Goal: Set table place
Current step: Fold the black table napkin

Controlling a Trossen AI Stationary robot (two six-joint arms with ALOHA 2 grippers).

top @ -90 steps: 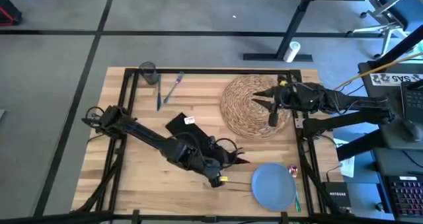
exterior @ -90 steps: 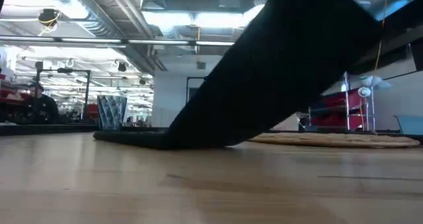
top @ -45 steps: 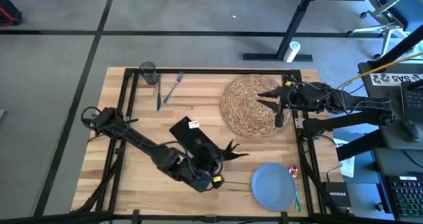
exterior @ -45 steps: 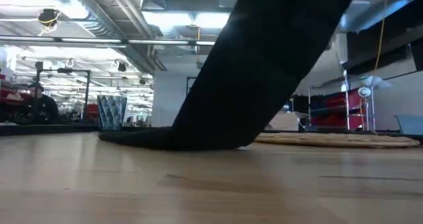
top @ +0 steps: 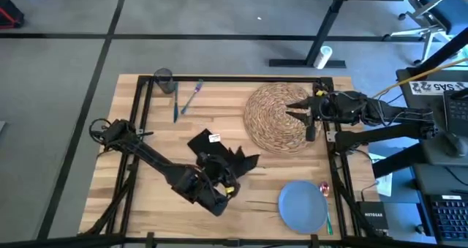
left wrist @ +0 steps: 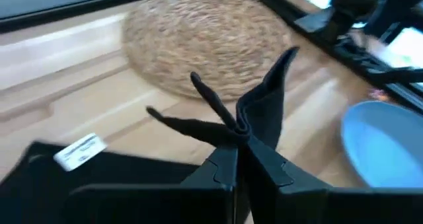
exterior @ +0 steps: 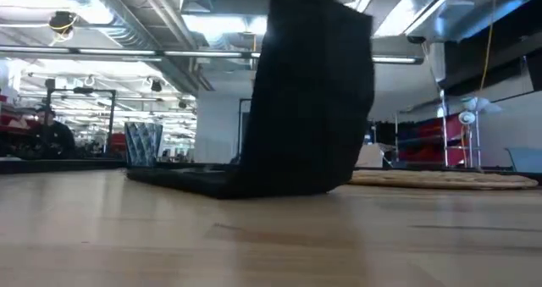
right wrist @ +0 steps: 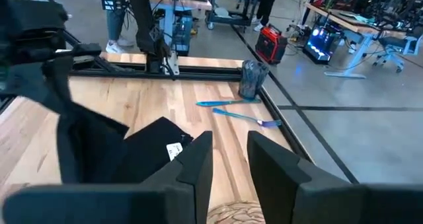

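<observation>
Your left claw (top: 232, 160), clamped on a corner of the black napkin (top: 212, 151), has pulled back from the blue plate (top: 303, 206), lifting and folding it over mid-surface, while your right claw (top: 301, 115) hovers parted over the placemat (top: 274, 116).

Open-plan lab: exposed ducts (exterior: 127, 16), workbenches (right wrist: 344, 19).
</observation>
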